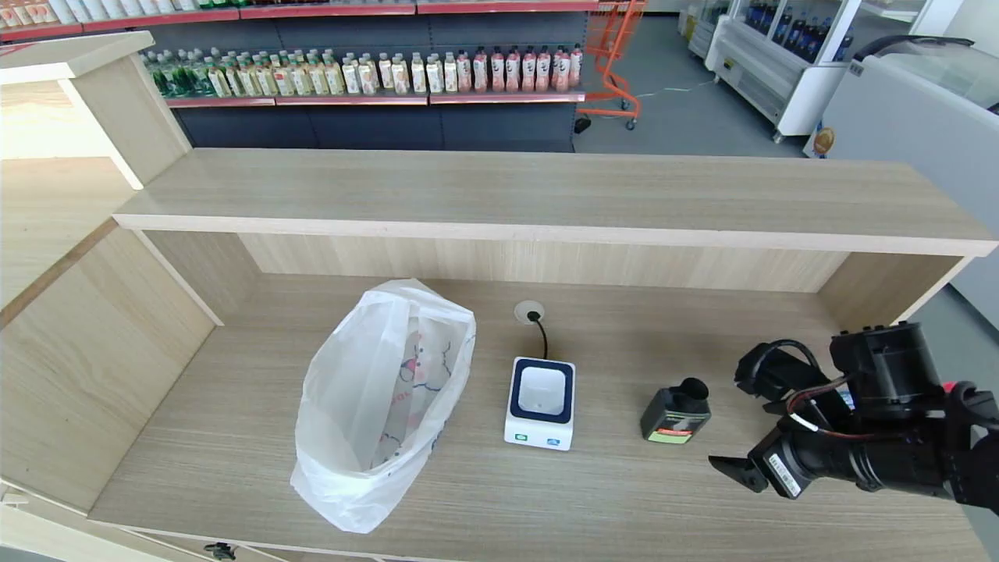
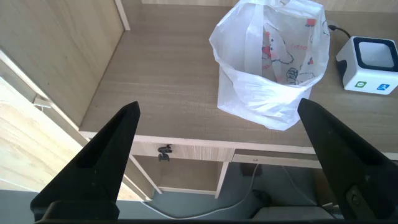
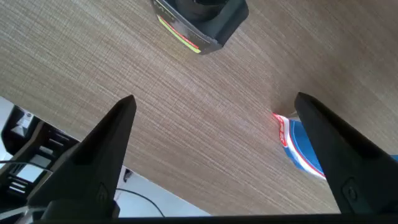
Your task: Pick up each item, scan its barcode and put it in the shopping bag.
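Now right gripper (image 3: 214,102) spread wide, empty, just near-right of dark bottle (image 1: 675,414); scanner (image 1: 540,402) left of bottle, shopping bag (image 1: 382,406) farther left; left gripper (image 2: 219,107) also spread, empty

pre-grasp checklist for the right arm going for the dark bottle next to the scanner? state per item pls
1. Right claw open and empty: ok.
2. Dark bottle on the counter, apart from the scanner, nothing on top of it: ok.
3. Bottle between the right claw's fingers: not ok. It sits ahead of the tips, so the claw needs to close in first.
4. Scanner window uncovered, facing up: ok.
5. Shopping bag mouth open, standing left of the scanner: ok.
6. Which face of the bottle carries the barcode: cannot tell.
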